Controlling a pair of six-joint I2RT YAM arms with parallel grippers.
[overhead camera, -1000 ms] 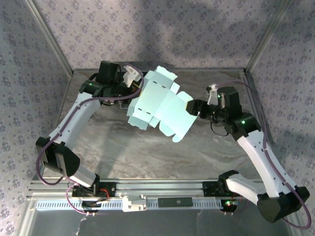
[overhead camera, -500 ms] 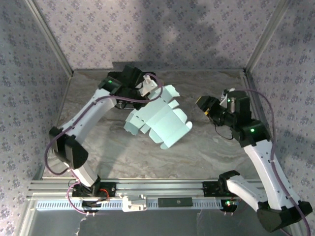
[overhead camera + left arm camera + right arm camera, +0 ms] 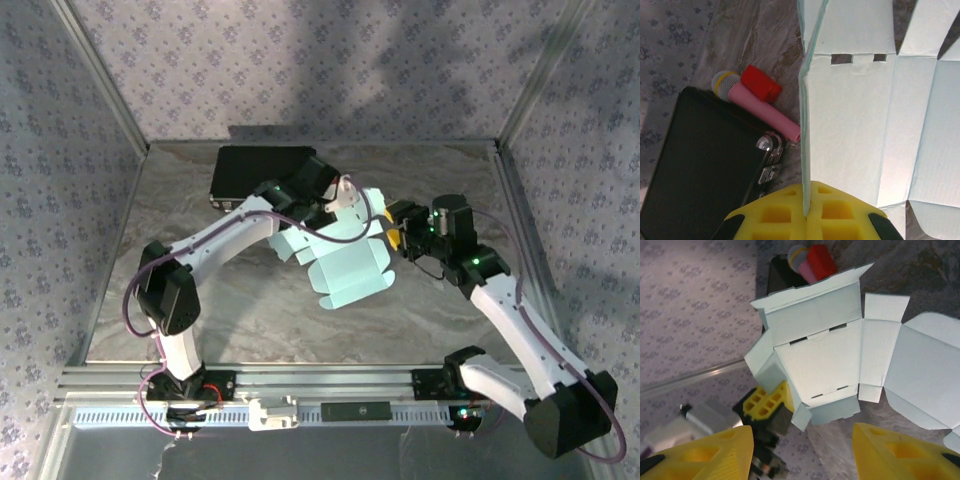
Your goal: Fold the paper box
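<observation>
Well, my left claw (image 3: 338,208) is pressed together on the paper box (image 3: 345,262), pinching one thin edge of the pale blue card. In my left wrist view that edge runs straight down into the seam between my yellow pads (image 3: 840,212). The box is a half-opened blank with slots and flaps, out near the middle of the grey marbled table (image 3: 250,320). One panel is bent up on edge and the rest spreads toward my right arm. Whether its low flaps rest on the table I cannot tell. My right claw (image 3: 396,236) sits just beside the box's right side, its yellow fingertips (image 3: 705,452) spread apart with nothing between them and the card lying ahead of them. Behind the box, by the far edge of the table, lies a black case (image 3: 262,175). Close against the case are a pink stick (image 3: 771,114) with a grey tip and a red block (image 3: 761,83), side by side.
</observation>
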